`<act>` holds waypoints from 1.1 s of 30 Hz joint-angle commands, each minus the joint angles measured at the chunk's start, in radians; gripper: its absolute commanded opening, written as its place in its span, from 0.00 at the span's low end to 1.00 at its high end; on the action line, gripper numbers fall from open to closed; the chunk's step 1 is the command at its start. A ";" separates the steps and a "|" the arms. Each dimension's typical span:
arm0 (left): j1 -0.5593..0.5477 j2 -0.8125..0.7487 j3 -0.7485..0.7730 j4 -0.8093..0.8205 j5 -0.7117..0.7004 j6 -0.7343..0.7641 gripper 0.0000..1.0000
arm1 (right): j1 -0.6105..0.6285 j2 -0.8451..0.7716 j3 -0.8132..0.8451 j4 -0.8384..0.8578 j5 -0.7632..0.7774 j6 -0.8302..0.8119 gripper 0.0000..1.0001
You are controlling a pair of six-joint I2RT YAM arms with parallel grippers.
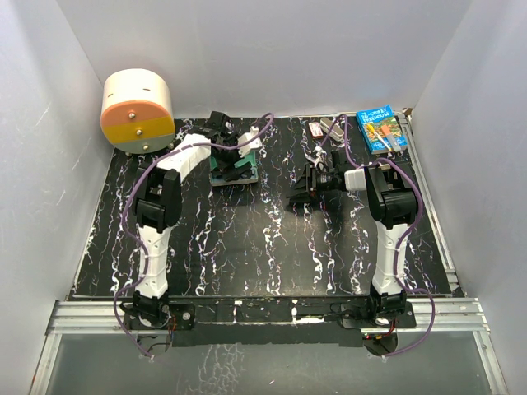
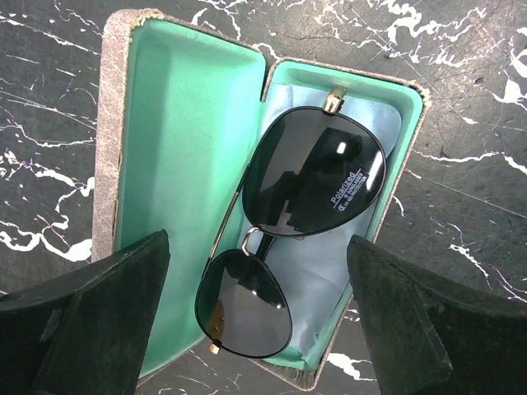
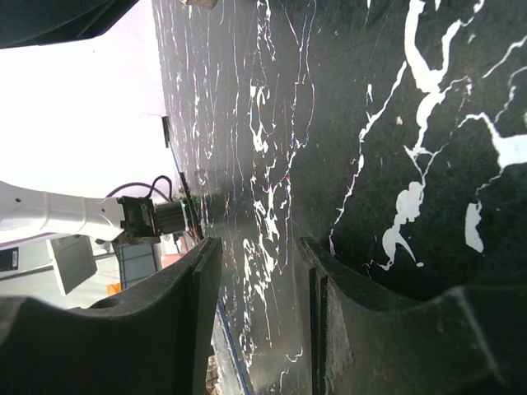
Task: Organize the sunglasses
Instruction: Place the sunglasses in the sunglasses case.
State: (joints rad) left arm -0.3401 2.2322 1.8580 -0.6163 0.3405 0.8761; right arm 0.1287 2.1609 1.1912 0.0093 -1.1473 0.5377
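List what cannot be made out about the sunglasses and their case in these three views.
- Left wrist view: a near corner of the grey-brown case with teal lining sits behind a finger of the left gripper. The light-blue cloth is mostly covered by the glossy black sunglasses.
- Top view: the left gripper covers part of the case, and the sunglasses are too small to tell.
- Right wrist view: the black marbled table, a robot arm and the background show; the case is out of frame.

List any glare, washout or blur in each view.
Left wrist: sharp, with small glare spots on the sunglasses lenses. Right wrist: background blown out white at left, table tilted sideways. Top external: even light, case too small for detail.
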 commanded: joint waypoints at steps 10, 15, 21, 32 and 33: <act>-0.043 -0.212 -0.163 0.146 -0.137 -0.117 0.89 | 0.004 -0.021 0.010 0.118 0.013 0.046 0.45; -0.065 -0.270 -0.248 0.224 -0.199 -0.149 0.89 | 0.034 -0.008 0.012 0.178 0.034 0.097 0.45; -0.105 -0.305 -0.352 0.302 -0.295 -0.145 0.89 | 0.073 0.015 0.032 0.230 0.067 0.157 0.41; -0.112 -0.386 -0.429 0.397 -0.335 -0.213 0.88 | 0.086 0.013 0.182 0.296 0.113 0.298 0.08; -0.111 -0.395 -0.429 0.396 -0.328 -0.219 0.88 | 0.089 0.023 0.214 0.295 0.122 0.300 0.09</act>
State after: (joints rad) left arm -0.4538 1.9656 1.4296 -0.2718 0.0238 0.7002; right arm 0.2085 2.1674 1.2747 0.2024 -1.0466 0.7879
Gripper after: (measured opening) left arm 0.883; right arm 0.087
